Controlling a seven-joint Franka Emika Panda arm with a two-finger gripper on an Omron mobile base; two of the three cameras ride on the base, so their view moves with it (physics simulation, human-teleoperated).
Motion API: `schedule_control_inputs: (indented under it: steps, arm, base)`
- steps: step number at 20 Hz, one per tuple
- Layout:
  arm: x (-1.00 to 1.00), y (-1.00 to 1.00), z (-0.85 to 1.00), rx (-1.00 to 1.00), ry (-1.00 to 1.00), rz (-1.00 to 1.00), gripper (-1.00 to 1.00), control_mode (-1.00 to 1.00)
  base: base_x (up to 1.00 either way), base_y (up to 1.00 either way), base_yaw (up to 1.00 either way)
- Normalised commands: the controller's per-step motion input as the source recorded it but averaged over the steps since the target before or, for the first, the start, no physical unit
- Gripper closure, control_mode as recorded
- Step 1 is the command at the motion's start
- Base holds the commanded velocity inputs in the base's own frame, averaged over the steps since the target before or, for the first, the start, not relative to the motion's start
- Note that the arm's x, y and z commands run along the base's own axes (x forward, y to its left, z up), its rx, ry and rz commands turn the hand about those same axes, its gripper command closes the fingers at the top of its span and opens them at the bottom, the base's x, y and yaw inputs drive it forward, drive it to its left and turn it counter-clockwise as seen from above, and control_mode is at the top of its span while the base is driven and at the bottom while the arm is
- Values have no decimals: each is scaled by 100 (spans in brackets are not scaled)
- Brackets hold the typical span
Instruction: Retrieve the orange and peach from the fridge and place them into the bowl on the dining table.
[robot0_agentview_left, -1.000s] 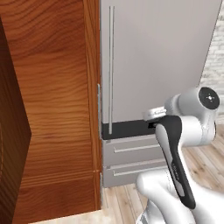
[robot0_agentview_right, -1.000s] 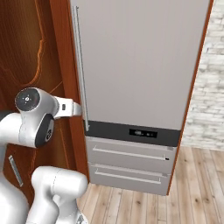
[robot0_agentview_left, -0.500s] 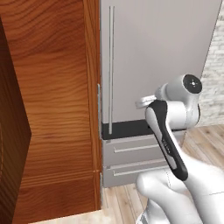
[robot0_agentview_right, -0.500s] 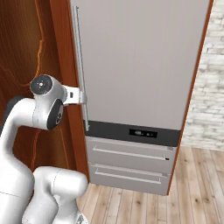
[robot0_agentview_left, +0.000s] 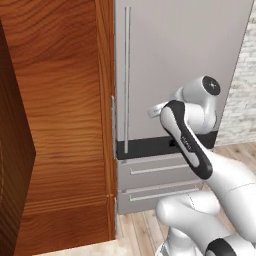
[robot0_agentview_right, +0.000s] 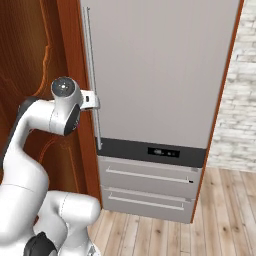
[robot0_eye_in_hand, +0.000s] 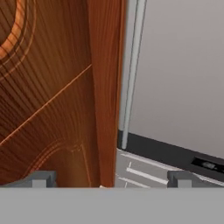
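**Reaching for the closed fridge's handle**

You are facing the fridge (robot0_agentview_right: 160, 75), a tall light grey appliance whose door is shut, so the orange and the peach are presumably sitting inside it, hidden from you. The bowl and the dining table are not in front of you here. A red-brown wooden cabinet (robot0_agentview_left: 55, 125) is standing directly against the fridge's handle side.

Your gripper (robot0_eye_in_hand: 111, 177) is hanging released, its two dark fingertips (robot0_eye_in_hand: 41, 178) spread wide with nothing between them. In the hand view they are straddling the seam where the cabinet's edge is meeting the fridge, and the long vertical bar handle (robot0_eye_in_hand: 129, 74) is rising just beyond them, apart from both tips. In the right base view the hand is sitting just beside the lower part of that bar (robot0_agentview_right: 92, 80).

You are judging the step in hand as getting a hold on the handle. To do it well, you are wanting to line the bar up between the fingertips, away from the wood, before closing. The cabinet edge is leaving little room on that side, so a finger could catch the wood instead of slipping behind the bar. Below the handle, a dark control strip (robot0_agentview_right: 150, 150) and two grey drawers (robot0_agentview_right: 147, 187) are lying out of your path.
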Motion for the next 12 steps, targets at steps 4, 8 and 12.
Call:
schedule_control_inputs:
  steps: [4,8,12]
  arm:
    - [27,6,-1,0,0,10,-100,-100]
    - [31,22,-3,-1,0,1,-100,-100]
    - [34,20,0,-1,0,0,-100,-100]
  base:
    - [0,0,0]
    - [0,0,0]
    - [0,0,0]
